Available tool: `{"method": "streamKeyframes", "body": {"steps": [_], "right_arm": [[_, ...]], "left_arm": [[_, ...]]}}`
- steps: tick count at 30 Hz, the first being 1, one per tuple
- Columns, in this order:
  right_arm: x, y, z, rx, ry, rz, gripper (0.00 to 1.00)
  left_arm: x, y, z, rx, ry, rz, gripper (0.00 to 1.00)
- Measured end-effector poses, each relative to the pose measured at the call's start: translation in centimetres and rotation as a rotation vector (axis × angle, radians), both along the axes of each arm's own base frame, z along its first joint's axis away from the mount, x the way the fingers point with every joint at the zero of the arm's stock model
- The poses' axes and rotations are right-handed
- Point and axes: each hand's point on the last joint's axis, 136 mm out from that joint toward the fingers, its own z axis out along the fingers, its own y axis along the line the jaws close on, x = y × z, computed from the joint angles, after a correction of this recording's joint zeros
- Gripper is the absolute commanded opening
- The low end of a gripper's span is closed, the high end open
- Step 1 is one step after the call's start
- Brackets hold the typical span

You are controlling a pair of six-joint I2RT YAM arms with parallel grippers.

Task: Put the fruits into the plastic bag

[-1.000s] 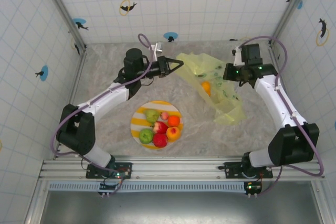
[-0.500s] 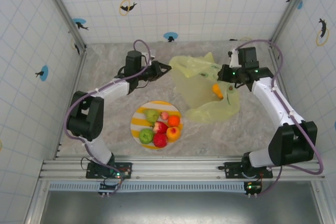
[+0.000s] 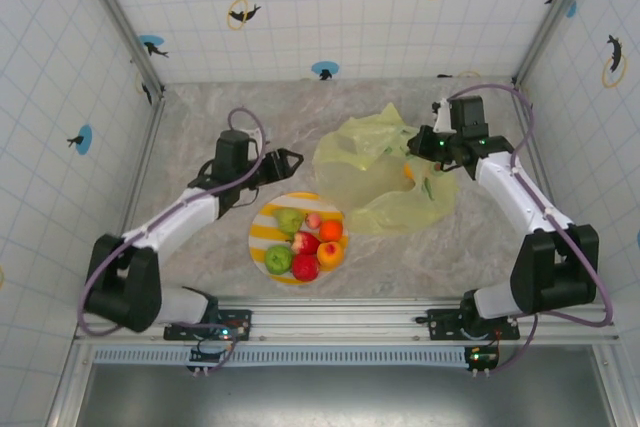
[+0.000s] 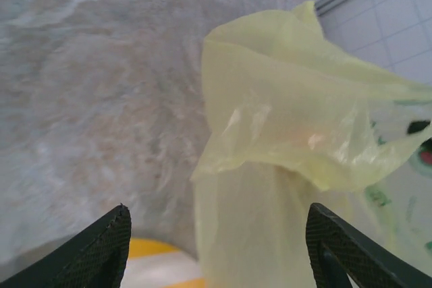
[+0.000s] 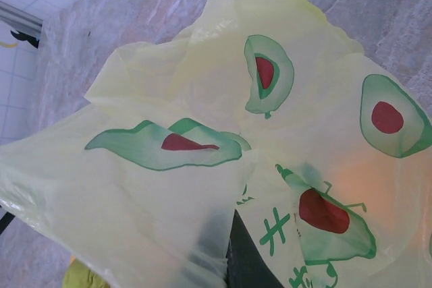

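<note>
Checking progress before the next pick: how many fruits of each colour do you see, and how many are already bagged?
Green fruits: 2
Red fruits: 2
Orange fruits: 2, one on the plate, one inside the plastic bag
Pinkish fruits: 2
Total: 8, with 1 bagged

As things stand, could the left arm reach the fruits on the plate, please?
Probably yes: the left claw hovers open just beyond the plate, with nothing between it and the fruits.

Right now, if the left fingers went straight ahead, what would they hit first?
Most likely the yellow plastic bag, which lies straight ahead of the open left fingers; depth is hard to judge.
</note>
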Motion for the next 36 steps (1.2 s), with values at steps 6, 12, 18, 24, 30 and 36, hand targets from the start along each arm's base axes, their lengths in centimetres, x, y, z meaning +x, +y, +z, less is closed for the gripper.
{"method": "streamKeyframes", "body": {"steps": [6,12,18,24,30,36], "right_arm": [[-0.5,0.4,-1.3,-0.010,0.034,0.052,0.05],[-0.7,0.4,-1.5,-0.025,0.035,0.072,0.05],[-0.7,0.5,-1.4,-0.027,0.028,0.082,0.05],[-0.7,0.5,-1.3,-0.024,0.026,0.090,0.05],[-0.8,0.7,-1.3,-0.020,0.025,0.096,0.05],[-0.8,0.7,-1.3,-0.019,0.025,0.096,0.05]], "left_arm": [[-4.5,1.8,-4.1,0.228,0.097,-0.024,0.79],[-7.9,2.1,-6.8,0.381,0.177,-0.073,0.85],[-9.4,2.6,-8.5,0.386,0.234,-0.053,0.87],[-10.2,2.2,-9.8,0.349,0.286,-0.040,0.88],[-10.0,1.6,-10.5,0.337,0.300,-0.037,0.88],[-9.5,2.3,-11.1,0.380,0.293,-0.004,0.86]]}}
